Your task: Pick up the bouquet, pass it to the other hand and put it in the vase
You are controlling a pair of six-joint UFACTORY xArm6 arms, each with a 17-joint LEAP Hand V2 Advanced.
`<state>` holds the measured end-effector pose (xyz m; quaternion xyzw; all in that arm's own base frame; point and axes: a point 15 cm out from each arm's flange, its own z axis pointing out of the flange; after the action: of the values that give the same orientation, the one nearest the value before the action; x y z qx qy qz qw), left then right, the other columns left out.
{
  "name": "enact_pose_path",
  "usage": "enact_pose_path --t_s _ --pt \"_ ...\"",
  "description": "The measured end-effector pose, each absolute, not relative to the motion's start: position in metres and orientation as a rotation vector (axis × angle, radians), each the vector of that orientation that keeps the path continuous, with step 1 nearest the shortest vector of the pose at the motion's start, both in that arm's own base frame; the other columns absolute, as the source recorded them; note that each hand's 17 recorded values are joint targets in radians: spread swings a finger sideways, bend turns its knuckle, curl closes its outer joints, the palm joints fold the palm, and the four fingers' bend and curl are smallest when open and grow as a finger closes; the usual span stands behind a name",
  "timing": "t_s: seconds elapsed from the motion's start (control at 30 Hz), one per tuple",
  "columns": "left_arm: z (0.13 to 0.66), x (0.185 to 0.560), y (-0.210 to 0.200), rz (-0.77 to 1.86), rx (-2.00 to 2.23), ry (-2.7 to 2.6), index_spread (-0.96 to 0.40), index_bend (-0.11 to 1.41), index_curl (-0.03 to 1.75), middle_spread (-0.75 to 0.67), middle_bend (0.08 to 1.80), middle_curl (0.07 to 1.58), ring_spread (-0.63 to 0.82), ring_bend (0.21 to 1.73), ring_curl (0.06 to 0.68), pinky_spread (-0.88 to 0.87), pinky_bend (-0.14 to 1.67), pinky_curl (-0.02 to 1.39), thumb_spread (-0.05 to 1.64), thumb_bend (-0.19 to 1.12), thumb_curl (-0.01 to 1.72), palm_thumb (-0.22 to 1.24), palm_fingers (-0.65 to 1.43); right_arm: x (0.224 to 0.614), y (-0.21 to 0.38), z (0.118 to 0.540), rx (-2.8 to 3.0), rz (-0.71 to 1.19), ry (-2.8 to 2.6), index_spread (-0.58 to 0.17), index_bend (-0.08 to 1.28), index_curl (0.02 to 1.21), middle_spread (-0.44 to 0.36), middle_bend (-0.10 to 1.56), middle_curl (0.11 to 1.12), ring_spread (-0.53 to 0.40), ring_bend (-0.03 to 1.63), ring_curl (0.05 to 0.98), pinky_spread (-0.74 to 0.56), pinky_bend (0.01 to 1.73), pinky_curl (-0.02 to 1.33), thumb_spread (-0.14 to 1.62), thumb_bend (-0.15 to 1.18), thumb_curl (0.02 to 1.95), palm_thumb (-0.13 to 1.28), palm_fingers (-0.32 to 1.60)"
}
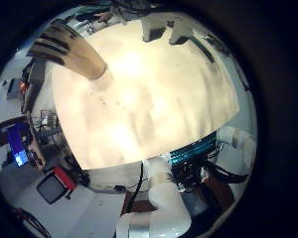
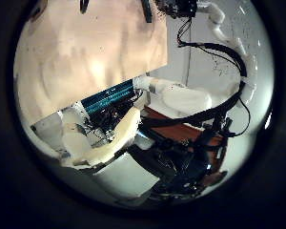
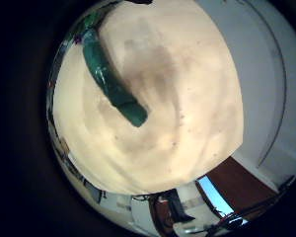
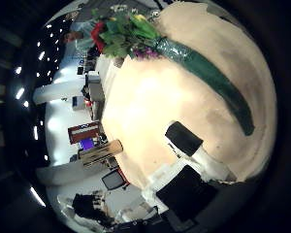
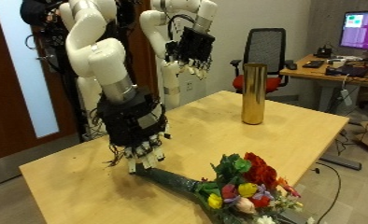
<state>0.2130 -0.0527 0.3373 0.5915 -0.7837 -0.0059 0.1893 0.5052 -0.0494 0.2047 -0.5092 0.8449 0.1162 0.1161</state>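
Observation:
In the outside view the bouquet (image 5: 233, 191) lies on the wooden table (image 5: 196, 121) near its front edge, with red, yellow and purple flowers and a dark green wrapped stem. The tall gold vase (image 5: 252, 93) stands upright at the table's far side. My left hand (image 5: 191, 47) is raised high over the table's back, open and empty. The right thumb side palm view shows the flowers (image 4: 126, 34) and wrap (image 4: 209, 78). The right little finger side palm view shows the stem (image 3: 109, 74).
An office chair (image 5: 269, 51) and a desk with a monitor (image 5: 359, 28) stand behind the table. A brown door (image 5: 16, 84) is beside the arms. The left thumb side palm view shows the right arm (image 2: 181, 95) at the table's edge.

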Motion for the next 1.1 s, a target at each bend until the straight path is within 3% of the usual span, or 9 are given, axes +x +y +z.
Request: enact_pose_path --t_s 0.53,1.1 --pt "0.337 0.213 -0.054 -0.011 1.678 -2.192 0.15 0.17 0.33 0.38 0.20 0.32 0.56 0.41 0.199 0.54 0.19 0.29 0.97 -0.03 0.31 0.41 0.16 0.516 -0.058 0.164 -1.483 0.401 2.533 -0.021 0.15 0.26 0.161 0.46 0.39 0.067 0.71 0.269 0.21 0.40 0.30 1.02 -0.02 0.43 0.74 0.21" --pt "0.339 0.212 -0.054 -0.009 1.677 -2.194 0.15 0.17 0.33 0.38 0.19 0.32 0.56 0.42 0.206 0.54 0.19 0.29 0.97 -0.03 0.31 0.43 0.16 0.526 -0.061 0.152 -1.505 0.470 2.561 -0.030 0.16 0.28 0.158 0.48 0.39 0.043 0.74 0.265 0.18 0.39 0.28 1.00 -0.02 0.45 0.78 0.27"
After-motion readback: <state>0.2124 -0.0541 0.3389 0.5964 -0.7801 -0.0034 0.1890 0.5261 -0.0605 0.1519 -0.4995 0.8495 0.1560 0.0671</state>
